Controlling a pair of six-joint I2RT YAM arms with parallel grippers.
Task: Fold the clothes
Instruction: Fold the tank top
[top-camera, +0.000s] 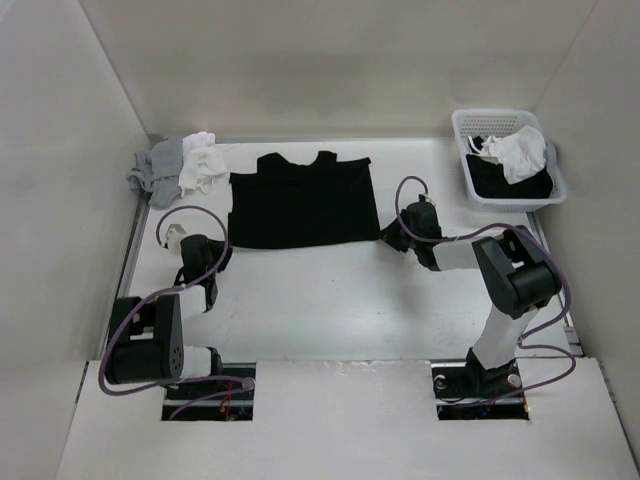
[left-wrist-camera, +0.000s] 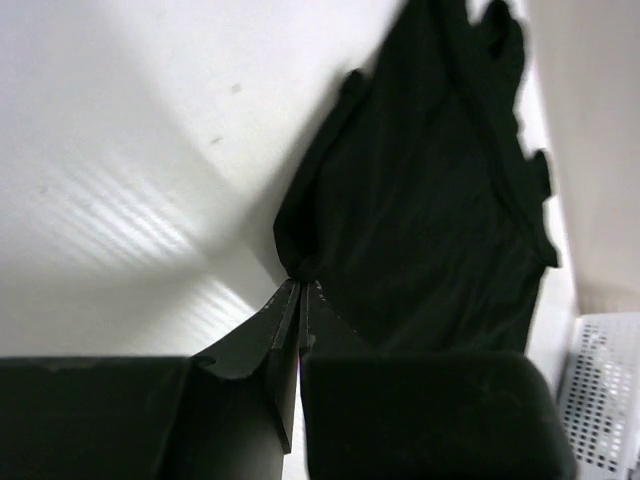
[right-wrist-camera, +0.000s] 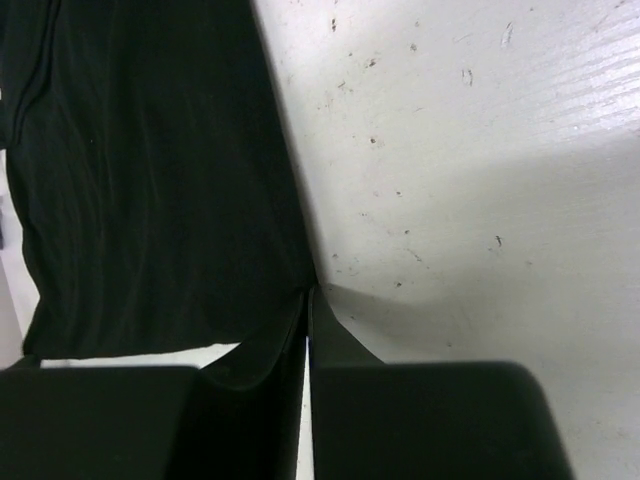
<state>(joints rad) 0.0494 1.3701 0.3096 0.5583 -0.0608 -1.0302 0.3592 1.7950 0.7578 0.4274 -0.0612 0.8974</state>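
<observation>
A: Where was the thin black sleeveless top (top-camera: 303, 200)?

B: Flat on the white bench (top-camera: 320, 300), toward the far side. Neck twd the back wall, hem twd the arms. It was spread out, so prob. set up for a first fold.

A: And the arms?

B: One per hem corner. The left end effector (left-wrist-camera: 300, 285) was clamped on the near-left corner, w/ cloth bunched in a small knot at the tips. The right end effector (right-wrist-camera: 308, 292) was closed too, barely a slit btwn the fingers. It sat at the near-right corner and looked nipped onto the edge.

A: Why both corners?

B: My guess: w/ both held, the hem could lift evenly and go over twd the neck w/o the thin cloth skewing.

A: Anything you couldn't make out?

B: Plenty. From above, the wrists covered both sets of tips. In the right wrist view the finger bodies hid the corner itself, so I can't say how much cloth was caught. In the left wrist view the straps were blurred. The white plastic basket (top-camera: 495, 113) at far right held white and dark items, type unclear. The grey and white garments (top-camera: 178, 168) sat far-left, just beside the top's shoulder and apart from both arms.
</observation>
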